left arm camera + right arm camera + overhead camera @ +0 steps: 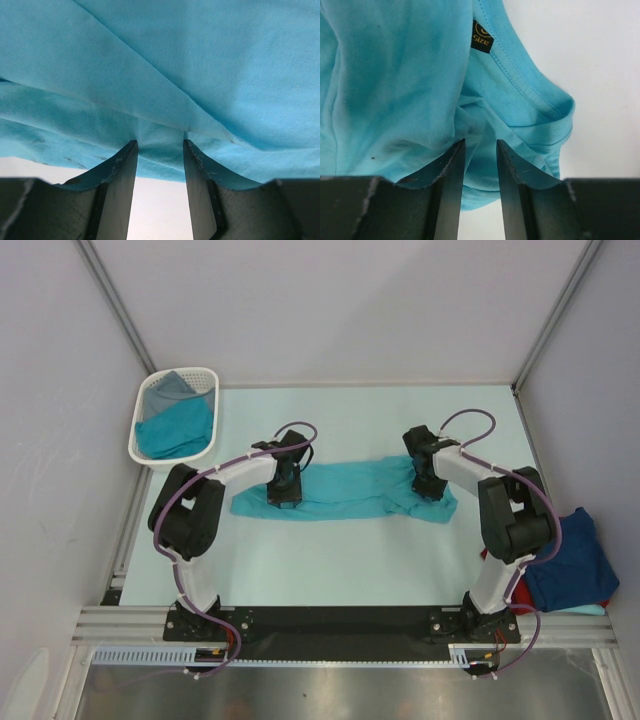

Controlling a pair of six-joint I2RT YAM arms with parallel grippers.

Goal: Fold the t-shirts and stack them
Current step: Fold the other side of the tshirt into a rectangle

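From above, the teal t-shirt (350, 488) lies pulled out into a long, narrow band across the middle of the table (350, 575). The left gripper (285, 492) is down on the band near its left end and the right gripper (430, 485) near its right end. Both sets of fingertips are hidden under the wrists. At the far left a white slotted basket (180, 374) holds more teal cloth (178, 430) and a grey piece (172, 387). A navy blue t-shirt (570, 560) lies at the table's right edge, partly behind the right arm, with a sliver of red cloth (603, 602) showing beneath it.

In the left wrist view, the fingers (120, 180) stand part-way apart. A ridge of teal cloth sits between their tips, and creases run in towards it. Whether the fingers clamp that ridge cannot be told. The cloth fills the upper frame and its outline is cut off.

In the right wrist view, the jaws are likewise part-way apart. A shadowed fold beside the ribbed collar (530, 90) lies in the gap, and whether it is gripped or loose cannot be told. A black size label (481, 37) shows only partly.
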